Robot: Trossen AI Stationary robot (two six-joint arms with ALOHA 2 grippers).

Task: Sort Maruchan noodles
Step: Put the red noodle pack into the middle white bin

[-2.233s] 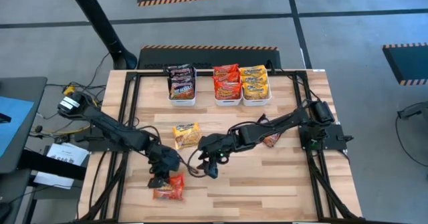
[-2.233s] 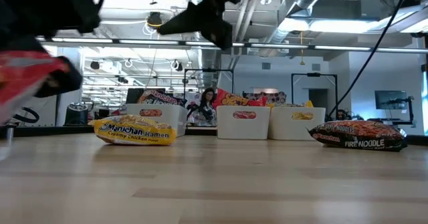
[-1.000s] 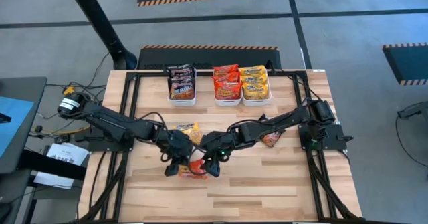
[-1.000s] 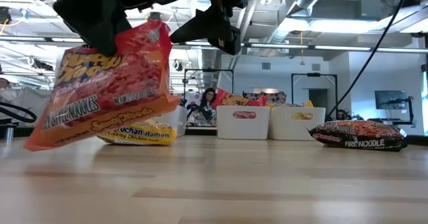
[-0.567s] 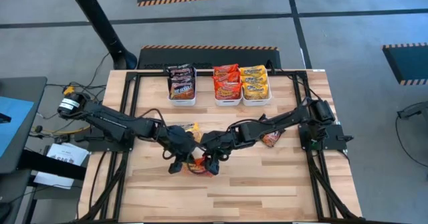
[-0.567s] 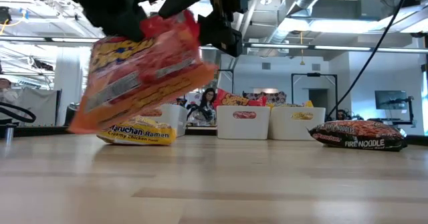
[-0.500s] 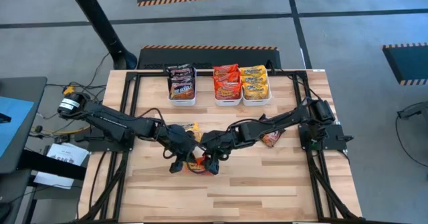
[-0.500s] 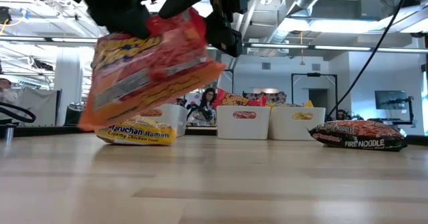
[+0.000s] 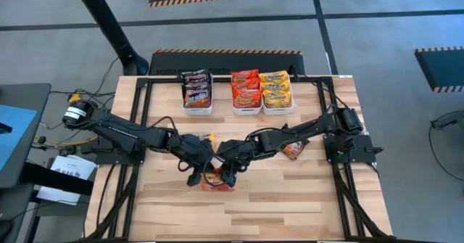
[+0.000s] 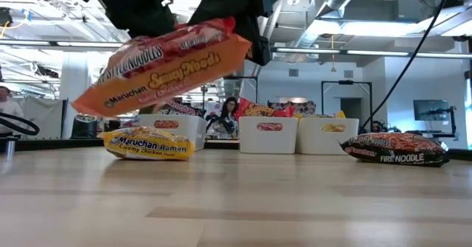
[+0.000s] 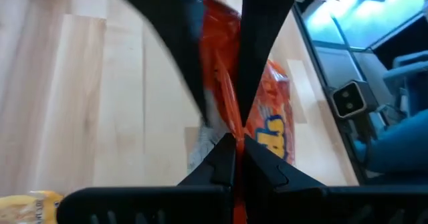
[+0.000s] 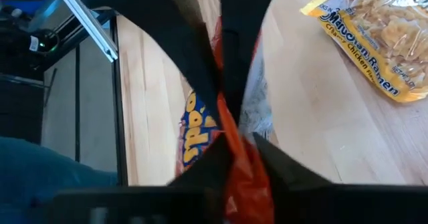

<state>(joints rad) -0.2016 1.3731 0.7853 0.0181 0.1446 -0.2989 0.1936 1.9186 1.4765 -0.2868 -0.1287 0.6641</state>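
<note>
Orange noodle packet (image 10: 166, 63) held aloft, long axis near-level

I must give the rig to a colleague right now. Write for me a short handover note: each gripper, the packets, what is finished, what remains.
Left gripper: shut on the red packet, held above the table mid-front.
Right gripper: still closing on the red packet; handover under way.
Done: three white bins at the back hold dark, red and yellow packets.
Left: the red packet, the yellow packet near the centre, and the dark packet on the right side.
</note>
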